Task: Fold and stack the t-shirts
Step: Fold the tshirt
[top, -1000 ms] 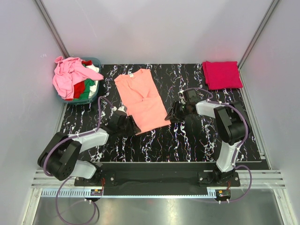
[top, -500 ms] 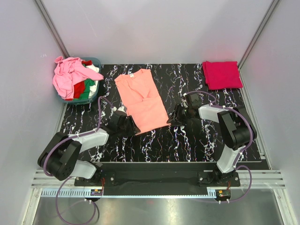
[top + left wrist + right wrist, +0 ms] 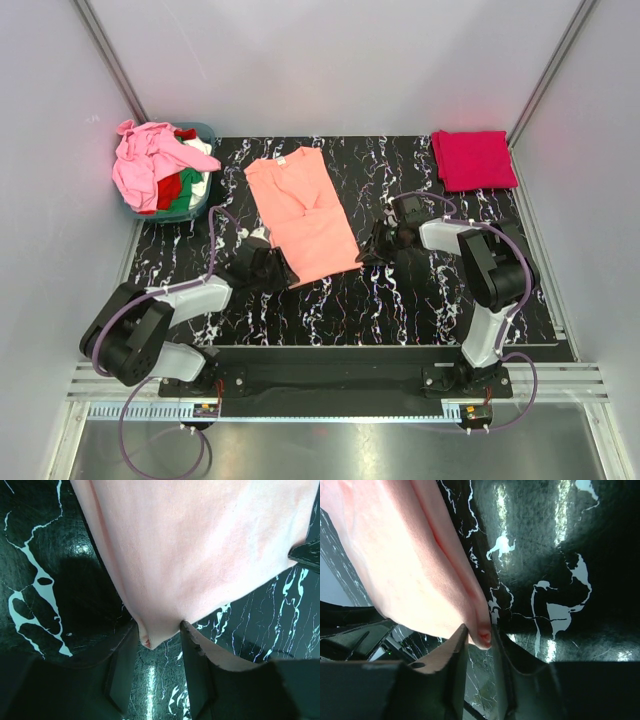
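— Where's the orange shirt (image 3: 303,215)?
— It's spread flat on the black marbled table (image 3: 400,300), collar toward the far side, lying a little askew.
— And the arms?
— The left gripper (image 3: 278,268) is down at the shirt's near left corner. The right gripper (image 3: 372,245) is at its near right corner. From above I can't tell how their jaws stand.
— Anything else?
— Far right of the shirt lies a folded crimson shirt (image 3: 473,159). Far left of it is a teal tub (image 3: 210,135), heaped with a pink shirt (image 3: 145,165) over red, green and white ones.

T-shirt (image 3: 303,215) on table (image 3: 400,300), tub (image 3: 205,130) far-left
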{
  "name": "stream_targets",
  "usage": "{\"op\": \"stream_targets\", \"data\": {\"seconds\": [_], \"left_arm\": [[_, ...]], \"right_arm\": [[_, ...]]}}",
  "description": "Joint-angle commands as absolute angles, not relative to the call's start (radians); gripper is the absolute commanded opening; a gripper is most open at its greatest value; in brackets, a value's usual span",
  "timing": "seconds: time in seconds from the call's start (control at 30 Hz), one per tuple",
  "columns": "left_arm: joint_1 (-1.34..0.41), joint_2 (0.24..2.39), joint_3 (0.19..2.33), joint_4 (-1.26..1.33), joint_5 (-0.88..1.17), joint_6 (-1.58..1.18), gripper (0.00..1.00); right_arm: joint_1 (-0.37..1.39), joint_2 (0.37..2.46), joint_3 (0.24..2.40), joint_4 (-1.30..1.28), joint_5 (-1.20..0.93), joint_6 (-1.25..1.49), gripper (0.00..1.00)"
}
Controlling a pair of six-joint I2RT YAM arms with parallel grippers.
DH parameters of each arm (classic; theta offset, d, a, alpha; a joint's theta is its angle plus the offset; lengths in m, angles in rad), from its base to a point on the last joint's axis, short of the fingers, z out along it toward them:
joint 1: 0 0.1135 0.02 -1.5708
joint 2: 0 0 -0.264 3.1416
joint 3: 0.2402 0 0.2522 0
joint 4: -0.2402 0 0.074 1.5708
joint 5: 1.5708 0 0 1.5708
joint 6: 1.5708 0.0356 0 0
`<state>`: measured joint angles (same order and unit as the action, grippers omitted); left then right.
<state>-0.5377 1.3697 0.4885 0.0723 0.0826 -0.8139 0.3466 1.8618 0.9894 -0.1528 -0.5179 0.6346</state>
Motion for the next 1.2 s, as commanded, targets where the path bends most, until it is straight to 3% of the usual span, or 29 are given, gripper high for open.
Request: {"op": "stream_targets", "data": {"seconds": [0.0,0.1,0.27,0.3,0.4,0.77,1.0,1.17], "left_arm": [[-0.551,1.361,0.453,0.063,0.055,-0.818,0.45],[-0.555,1.361,0.448,0.069,0.055,-0.822,0.37],[-0.571,1.362,0.448,0.074,0.048,-0.828,0.03],[-0.572,1.364,0.448,0.069,0.048,-0.831,0.0],[-0.591,1.358,0.442,0.06,0.038,-0.842,0.0],[-0.767,1.203,0.361,-0.057,0.002,-0.96,0.0],[-0.966,0.999,0.327,-0.234,-0.084,-1.097,0.0],[-1.156,0.904,0.425,-0.394,-0.179,-1.207,0.0]], "right_arm": [[0.351,1.879,1.002,-0.158,-0.502,0.617,0.29],[0.351,1.878,0.999,-0.155,-0.503,0.617,0.25],[0.353,1.876,0.996,-0.152,-0.509,0.615,0.12],[0.353,1.873,0.994,-0.15,-0.511,0.615,0.1],[0.351,1.859,0.974,-0.14,-0.511,0.617,0.0],[0.351,1.576,0.749,-0.127,-0.503,0.673,0.0],[0.357,1.131,0.523,-0.277,-0.491,0.764,0.0],[0.371,0.861,0.494,-0.472,-0.485,0.821,0.0]]}}
